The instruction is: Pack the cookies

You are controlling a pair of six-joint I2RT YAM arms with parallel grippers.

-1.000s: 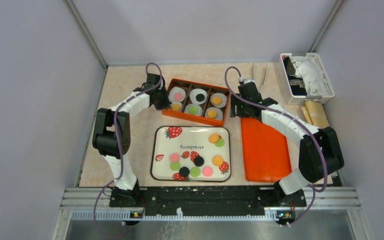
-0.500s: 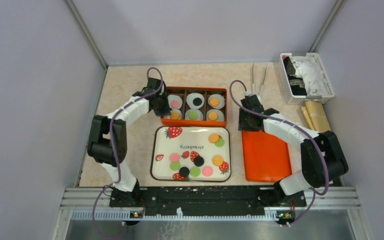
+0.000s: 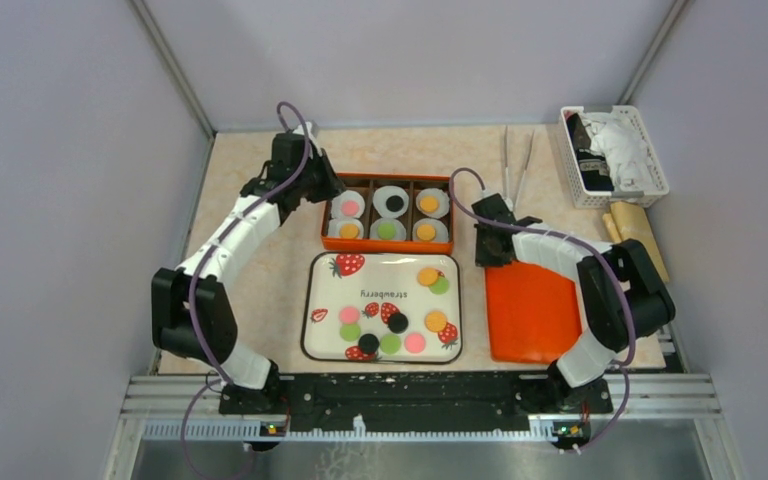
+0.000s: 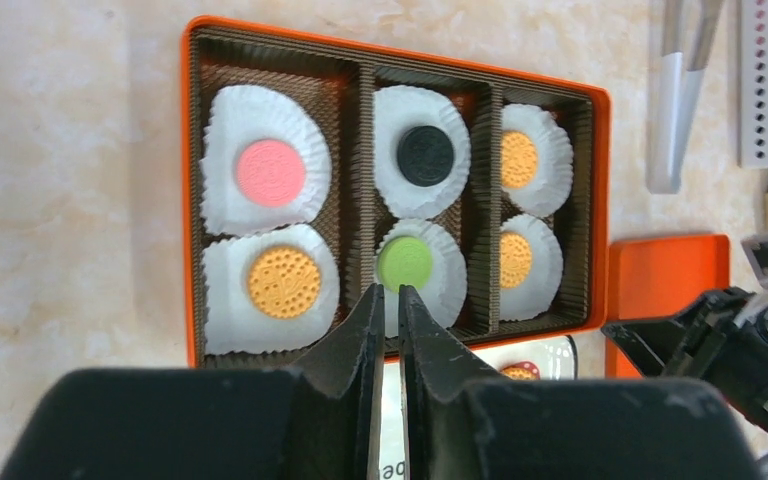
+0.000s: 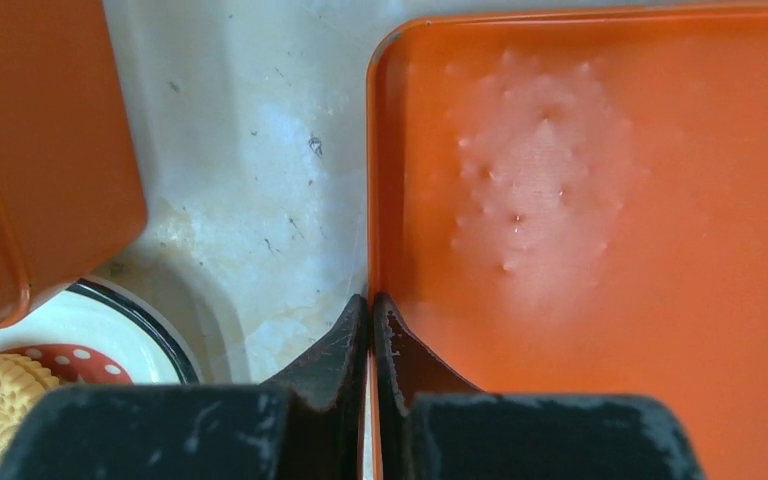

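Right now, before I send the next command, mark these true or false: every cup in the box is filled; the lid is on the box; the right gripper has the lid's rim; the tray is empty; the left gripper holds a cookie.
1. Each of the six cups in the orange box holds one cookie. True.
2. The lid is on the box. False: it lies on the table, right of the tray.
3. The right gripper is pinched on the lid's rim. True.
4. The tray is empty. False: several cookies lie on it.
5. The left gripper holds a cookie. False: nothing is between its fingers.
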